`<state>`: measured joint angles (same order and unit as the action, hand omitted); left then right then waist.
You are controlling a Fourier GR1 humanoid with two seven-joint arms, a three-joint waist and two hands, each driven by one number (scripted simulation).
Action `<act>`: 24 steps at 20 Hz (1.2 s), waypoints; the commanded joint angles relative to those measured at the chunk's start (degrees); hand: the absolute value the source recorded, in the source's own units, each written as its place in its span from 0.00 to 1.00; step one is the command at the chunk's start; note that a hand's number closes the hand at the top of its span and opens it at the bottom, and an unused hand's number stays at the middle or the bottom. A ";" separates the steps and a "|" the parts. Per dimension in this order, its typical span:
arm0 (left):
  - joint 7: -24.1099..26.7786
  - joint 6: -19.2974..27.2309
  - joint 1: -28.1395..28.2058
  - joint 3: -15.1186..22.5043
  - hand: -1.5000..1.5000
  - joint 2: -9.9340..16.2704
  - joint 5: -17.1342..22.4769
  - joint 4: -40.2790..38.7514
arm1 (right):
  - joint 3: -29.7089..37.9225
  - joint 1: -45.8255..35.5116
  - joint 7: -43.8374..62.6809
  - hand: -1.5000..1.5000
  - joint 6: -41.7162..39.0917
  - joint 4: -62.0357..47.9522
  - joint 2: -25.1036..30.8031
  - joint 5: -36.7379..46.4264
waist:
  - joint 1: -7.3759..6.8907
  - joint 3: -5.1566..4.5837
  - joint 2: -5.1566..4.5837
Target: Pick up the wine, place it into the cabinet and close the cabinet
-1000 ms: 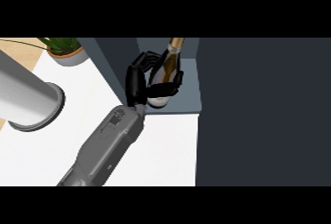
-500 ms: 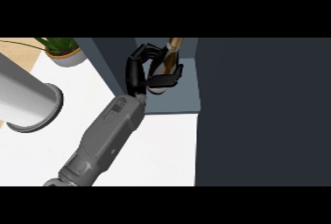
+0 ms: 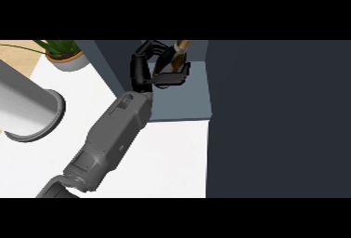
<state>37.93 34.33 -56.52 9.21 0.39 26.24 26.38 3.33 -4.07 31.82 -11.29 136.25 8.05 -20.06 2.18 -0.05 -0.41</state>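
My black-fingered hand point(image 3: 154, 65), at the end of a long grey forearm point(image 3: 109, 139) that comes in from the lower left, has pushed deeper into the dark grey-blue cabinet point(image 3: 179, 100) than a second ago. Its fingers and thumb are curled round the dark glass wine bottle with the golden-brown neck point(image 3: 181, 51), which is mostly hidden behind them. The bottle has moved with me toward the back of the cabinet floor and now sits near the rear corner, so I judge the placing step is almost finished; letting go and closing the cabinet remain. I cannot see a door clearly: a broad dark panel point(image 3: 277, 118) fills the right side. The counter is plain white point(image 3: 171, 158), with a large grey metal cylinder point(image 3: 24, 114) at left and a green potted plant point(image 3: 65, 53) behind.
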 commanded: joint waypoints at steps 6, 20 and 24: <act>1.15 -2.74 -5.00 -6.81 1.00 -0.39 6.83 -7.64 | -0.67 0.18 1.39 0.00 0.18 4.18 0.03 -2.01 | 1.02 -0.02 -0.40; 8.69 -7.50 -4.19 -10.30 1.00 -0.40 7.87 -14.96 | -1.58 3.38 0.00 0.00 -0.15 5.45 -0.20 -1.13 | 1.41 0.00 -0.62; 7.93 -5.01 -6.59 -9.07 0.00 -0.40 7.29 -17.52 | -0.94 -1.11 -1.69 0.00 -0.66 -0.52 0.17 -0.84 | 1.40 0.00 -0.90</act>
<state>45.09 28.32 -63.05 0.95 -0.05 33.27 12.03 2.31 -3.79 29.82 -12.38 135.52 8.40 -20.01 3.58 0.23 -0.58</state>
